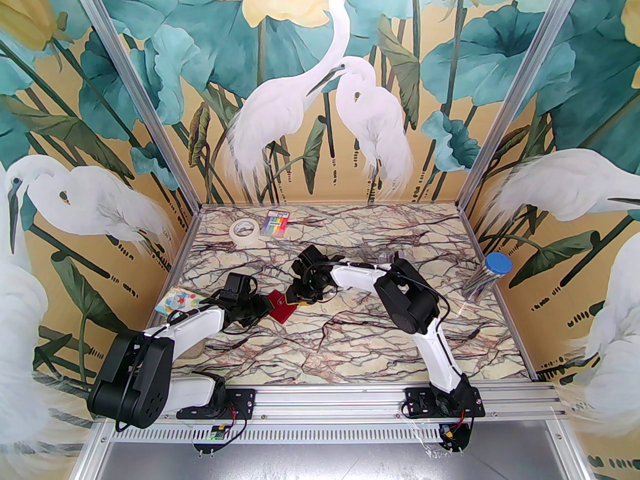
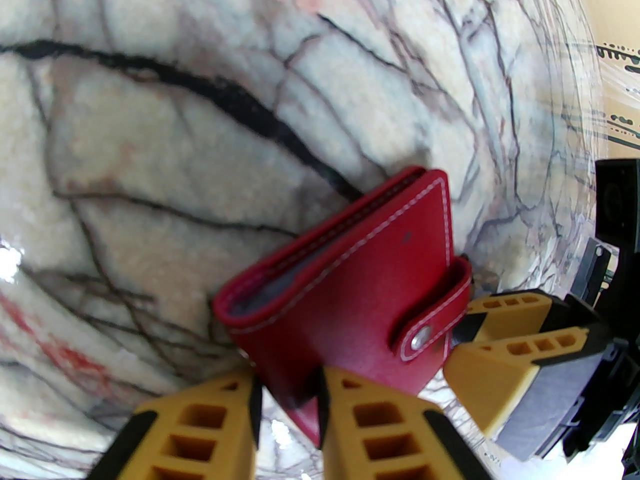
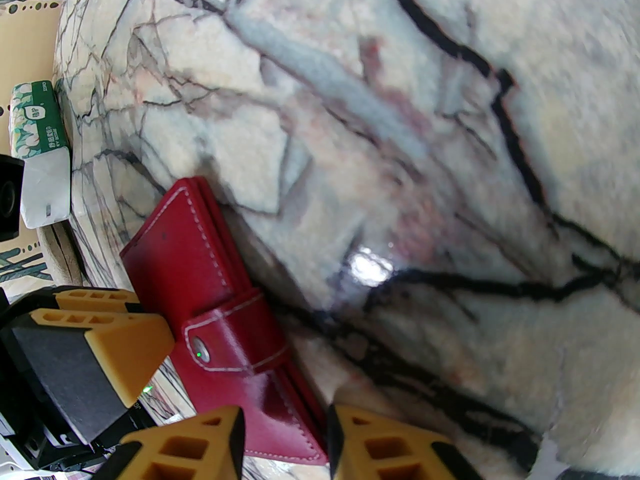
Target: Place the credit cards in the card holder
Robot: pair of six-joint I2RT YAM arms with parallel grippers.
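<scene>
Marble-veined bench (image 1: pixel 350 338) | card holder (image 1: pixel 281 309): centre-left, snap tab (image 2: pixel 435 318) fastened | left claw (image 2: pixel 289 393): clenched on one corner | right claw (image 3: pixel 286 418): clenched on another | step: likely opening holder | next: unsnap tab, one claw bracing.

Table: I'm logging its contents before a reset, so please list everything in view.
wallet: one, dark red, snapped shut, mid-table between the grippers
tape roll: one, cream, far left
striped packet: one, rainbow, beside the tape roll
jar: one, clear with blue lid, right edge
tissue pack: one, multicoloured, left edge
table: one, veined marble
left gripper: yellow-black fingers, closed on a wallet corner
right gripper: same colours, closed on the wallet's end
</scene>
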